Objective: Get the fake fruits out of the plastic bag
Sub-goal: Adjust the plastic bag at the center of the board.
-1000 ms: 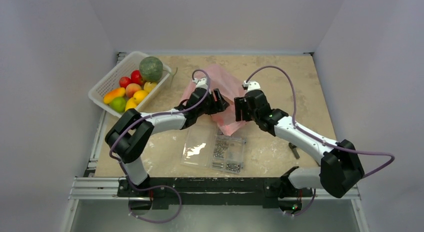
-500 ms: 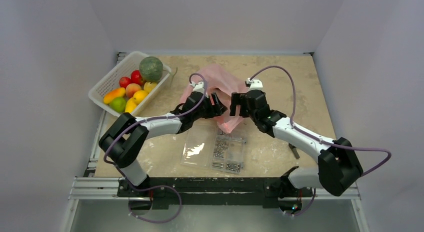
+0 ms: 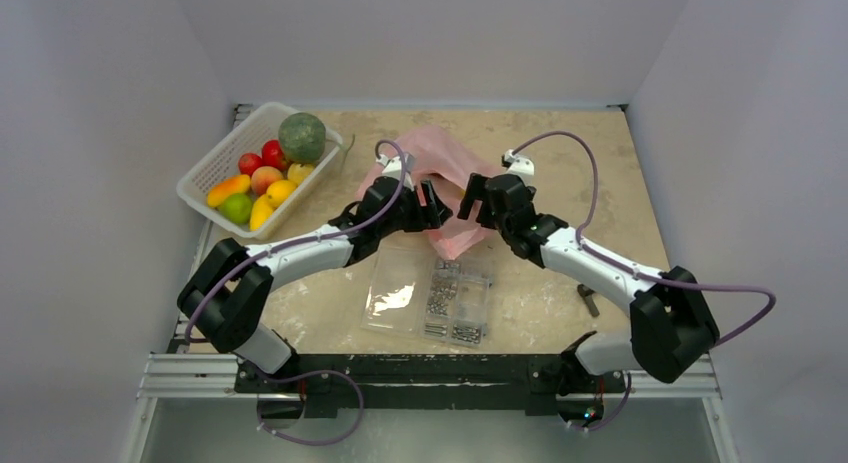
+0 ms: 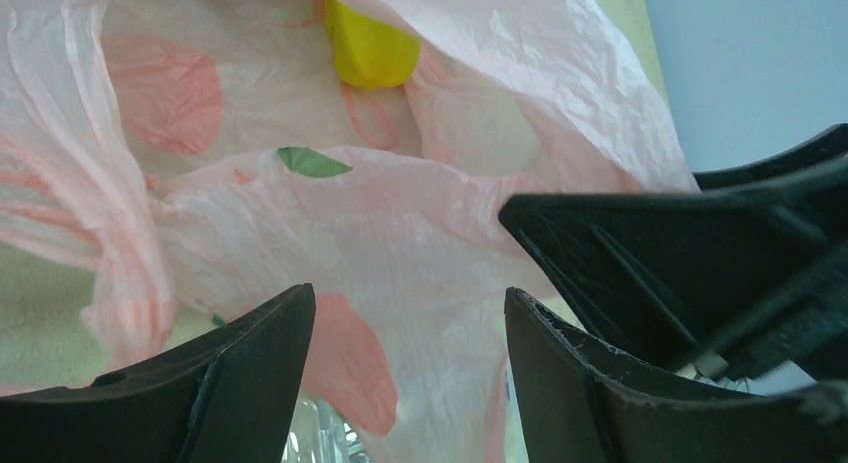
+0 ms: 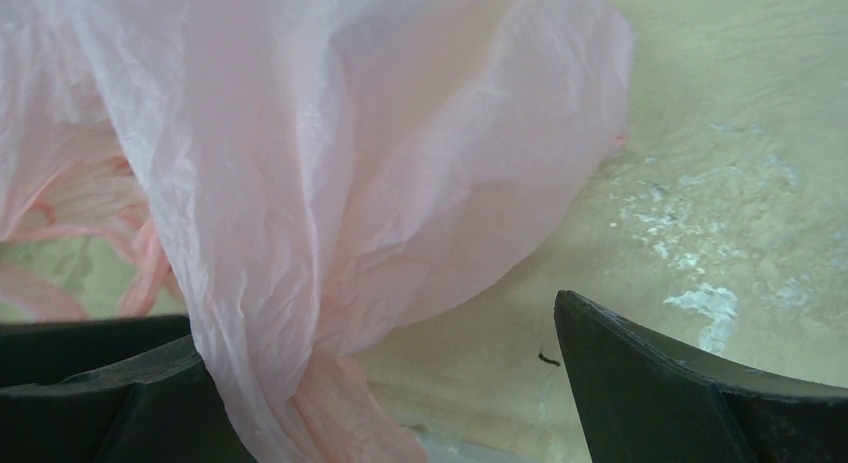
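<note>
The pink plastic bag [image 3: 440,158] lies crumpled in the middle of the tabletop [image 3: 570,153], somewhat nearer the far edge, with both arms meeting over its near side. The left gripper [image 4: 405,303] has its fingers spread, with pink film filling the gap between them and nothing pinched. In the left wrist view the bag's mouth gapes, and a yellow toy fruit [image 4: 372,45] sits deep inside it. A small green leaf shape [image 4: 312,163] shows through the film below that fruit. The right gripper [image 5: 375,318] is also spread wide. A fold of the bag hangs across its left finger [image 5: 110,393], while its other finger stands clear over bare tabletop. The two grippers are close together, the right one's black body filling the right side of the left wrist view.

At the far left corner a white lattice basket [image 3: 222,155] holds the grey-green melon [image 3: 302,136] along with small red, peach, yellow, orange and green toy fruits. Near the middle of the near edge lies a clear case of metal screws [image 3: 455,301], with its open clear plastic lid [image 3: 392,288] just left of it
</note>
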`<move>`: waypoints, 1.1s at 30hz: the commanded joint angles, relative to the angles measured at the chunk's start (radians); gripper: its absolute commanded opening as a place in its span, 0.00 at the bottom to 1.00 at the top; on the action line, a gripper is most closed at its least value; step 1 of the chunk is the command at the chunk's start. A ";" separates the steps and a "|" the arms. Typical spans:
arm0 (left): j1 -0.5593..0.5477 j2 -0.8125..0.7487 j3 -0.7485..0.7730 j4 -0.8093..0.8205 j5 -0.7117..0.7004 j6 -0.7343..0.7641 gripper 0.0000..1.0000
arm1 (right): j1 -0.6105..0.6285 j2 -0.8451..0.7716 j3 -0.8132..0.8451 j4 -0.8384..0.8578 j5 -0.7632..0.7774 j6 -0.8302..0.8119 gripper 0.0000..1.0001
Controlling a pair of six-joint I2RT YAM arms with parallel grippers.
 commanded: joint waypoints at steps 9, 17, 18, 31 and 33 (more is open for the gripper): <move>-0.002 -0.020 0.028 0.019 0.030 0.015 0.71 | -0.010 0.115 0.094 0.111 0.089 0.057 0.99; 0.001 -0.026 0.054 -0.008 0.022 0.034 0.72 | -0.021 0.139 0.117 0.138 0.139 0.094 0.99; 0.001 -0.024 0.051 -0.002 0.021 0.030 0.72 | -0.028 0.154 0.130 0.127 0.164 0.097 0.99; 0.055 -0.012 0.042 0.062 0.099 -0.041 0.73 | -0.033 0.162 -0.095 0.745 -0.345 -0.398 0.24; 0.082 0.009 0.030 0.124 0.152 -0.082 0.70 | -0.034 0.176 -0.074 0.723 -0.464 -0.430 0.00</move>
